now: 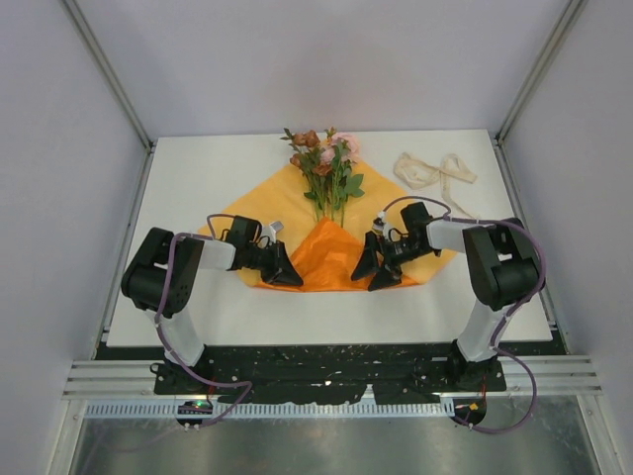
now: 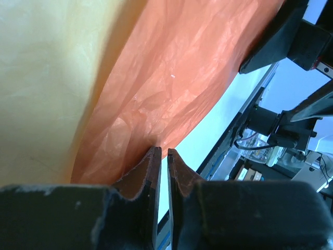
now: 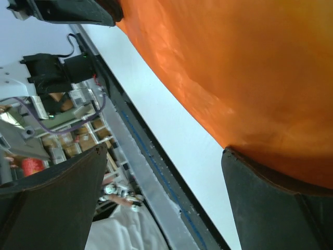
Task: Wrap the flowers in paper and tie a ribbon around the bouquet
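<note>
Pinching the paper (image 1: 247, 213) at the lower-left edge of its folded flap, the left gripper (image 1: 287, 272) is nearly closed. The right gripper (image 1: 374, 272) gapes wide at the flap's lower-right edge, holding nothing. At frame centre the flowers (image 1: 331, 168) lie stems down-frame, pointing between both grippers, about equally near each.

Both arms are reaching inward.
Left gripper (image 1: 290, 273) is pinching the paper (image 1: 327, 253); right gripper (image 1: 374, 275) is gaping wide.
</note>
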Action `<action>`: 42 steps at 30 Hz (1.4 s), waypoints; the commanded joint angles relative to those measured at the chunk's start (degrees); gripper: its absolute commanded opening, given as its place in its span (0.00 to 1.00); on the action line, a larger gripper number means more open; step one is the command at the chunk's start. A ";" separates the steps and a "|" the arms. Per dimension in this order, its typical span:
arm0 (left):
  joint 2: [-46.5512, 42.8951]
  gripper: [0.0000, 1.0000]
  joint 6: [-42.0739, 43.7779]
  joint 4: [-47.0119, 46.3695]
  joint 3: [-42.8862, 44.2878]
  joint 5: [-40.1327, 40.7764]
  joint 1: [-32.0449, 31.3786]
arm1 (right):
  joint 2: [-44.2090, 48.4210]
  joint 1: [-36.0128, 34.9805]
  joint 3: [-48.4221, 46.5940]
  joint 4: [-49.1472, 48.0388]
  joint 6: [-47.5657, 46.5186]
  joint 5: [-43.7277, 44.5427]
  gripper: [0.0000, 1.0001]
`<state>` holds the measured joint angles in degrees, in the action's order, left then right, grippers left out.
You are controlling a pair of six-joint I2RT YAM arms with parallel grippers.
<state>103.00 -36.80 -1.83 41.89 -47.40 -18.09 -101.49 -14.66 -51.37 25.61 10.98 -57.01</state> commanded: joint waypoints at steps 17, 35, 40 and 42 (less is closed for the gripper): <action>0.71 0.15 2.34 2.18 -0.49 4.59 0.60 | 3.32 13.78 0.66 16.23 -2.73 34.24 0.95; -4.47 0.14 3.13 -3.27 -2.25 1.26 0.16 | 18.00 -2.99 -0.75 0.88 3.31 4.45 0.94; -5.26 0.13 3.31 -4.15 -2.34 -0.41 -0.37 | 8.87 -6.53 0.93 -8.81 6.95 6.65 0.53; -5.62 0.13 3.31 -4.41 -2.34 -0.94 -0.55 | 5.35 -6.53 0.31 -9.17 6.16 7.87 0.43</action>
<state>100.20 -34.94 -3.73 39.79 -47.00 -18.28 -90.00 -20.93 -51.40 23.20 14.13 -50.92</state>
